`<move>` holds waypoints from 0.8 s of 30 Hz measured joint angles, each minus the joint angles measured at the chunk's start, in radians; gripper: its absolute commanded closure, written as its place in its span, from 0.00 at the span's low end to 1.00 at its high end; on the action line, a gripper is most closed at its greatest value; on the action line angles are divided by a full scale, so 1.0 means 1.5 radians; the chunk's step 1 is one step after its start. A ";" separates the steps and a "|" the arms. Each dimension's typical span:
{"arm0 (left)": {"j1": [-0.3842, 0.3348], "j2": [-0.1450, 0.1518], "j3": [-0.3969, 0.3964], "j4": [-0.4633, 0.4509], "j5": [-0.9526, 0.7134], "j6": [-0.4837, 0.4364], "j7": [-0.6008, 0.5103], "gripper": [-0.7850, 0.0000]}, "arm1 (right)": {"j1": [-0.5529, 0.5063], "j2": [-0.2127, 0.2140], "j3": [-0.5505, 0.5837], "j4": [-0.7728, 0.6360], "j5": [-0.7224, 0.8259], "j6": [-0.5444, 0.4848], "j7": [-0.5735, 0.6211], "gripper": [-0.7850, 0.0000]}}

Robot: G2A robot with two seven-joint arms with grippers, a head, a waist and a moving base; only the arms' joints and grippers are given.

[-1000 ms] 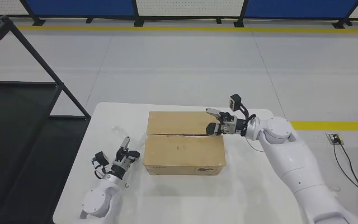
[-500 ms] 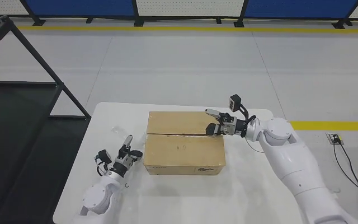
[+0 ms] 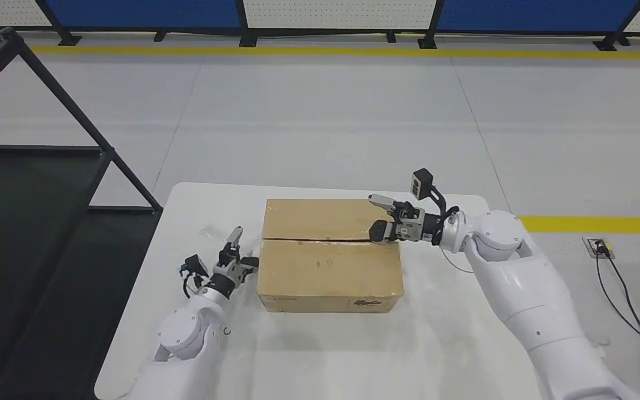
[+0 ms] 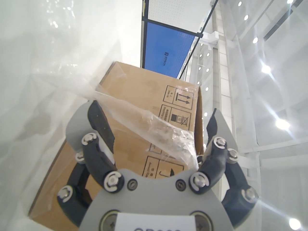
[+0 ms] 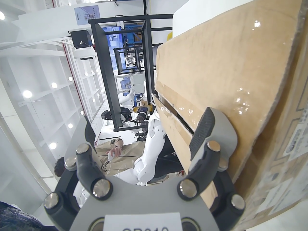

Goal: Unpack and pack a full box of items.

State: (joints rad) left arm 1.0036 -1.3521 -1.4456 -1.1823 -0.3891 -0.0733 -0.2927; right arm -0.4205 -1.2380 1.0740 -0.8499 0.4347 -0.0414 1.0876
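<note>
While the cardboard box [image 3: 330, 265] sat with its flaps down in the middle of the white table [image 3: 440, 340], the left gripper [image 3: 242, 250] was by its left end, fingers spread wide. The left wrist view showed clear plastic [image 4: 156, 126] lying between them and black arrow marks [image 4: 179, 97] on the box side. The right gripper [image 3: 377, 216] was spread wide too, at the box's upper right, one finger [image 5: 204, 131] on top by the seam [image 5: 173, 111].

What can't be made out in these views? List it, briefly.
- What the box holds: shut flaps hide it, top view.
- Where the clear film strip ends: left wrist view, it fades into white glare.
- The side label: right wrist view, cut by the picture's edge and blurred.
</note>
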 measured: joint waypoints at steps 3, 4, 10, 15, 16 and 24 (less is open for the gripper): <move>0.002 -0.001 -0.009 -0.010 -0.001 -0.035 0.039 0.00 | -0.002 0.001 0.002 -0.003 -0.001 0.003 -0.001 0.00; 0.006 -0.001 -0.015 -0.018 0.001 -0.051 0.059 0.00 | -0.003 0.002 0.004 -0.003 -0.002 0.003 -0.002 0.00; 0.036 0.002 -0.050 -0.077 0.009 -0.087 0.120 0.00 | -0.007 0.003 0.008 -0.006 -0.001 0.005 -0.001 0.00; 0.064 0.005 -0.057 -0.117 0.025 -0.073 0.108 0.00 | -0.005 0.002 0.006 -0.004 0.001 0.004 0.001 0.00; 0.071 0.006 -0.054 -0.123 0.036 -0.065 0.100 0.00 | -0.004 0.002 0.005 -0.002 0.002 0.003 0.002 0.00; 0.085 0.007 -0.031 -0.120 0.075 -0.022 0.084 0.00 | 0.002 0.000 0.003 0.011 0.006 -0.001 0.005 0.00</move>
State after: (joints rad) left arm 1.1307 -1.3416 -1.4923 -1.3621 -0.2762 -0.1068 -0.1664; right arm -0.4175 -1.2385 1.0789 -0.8338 0.4437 -0.0430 1.0950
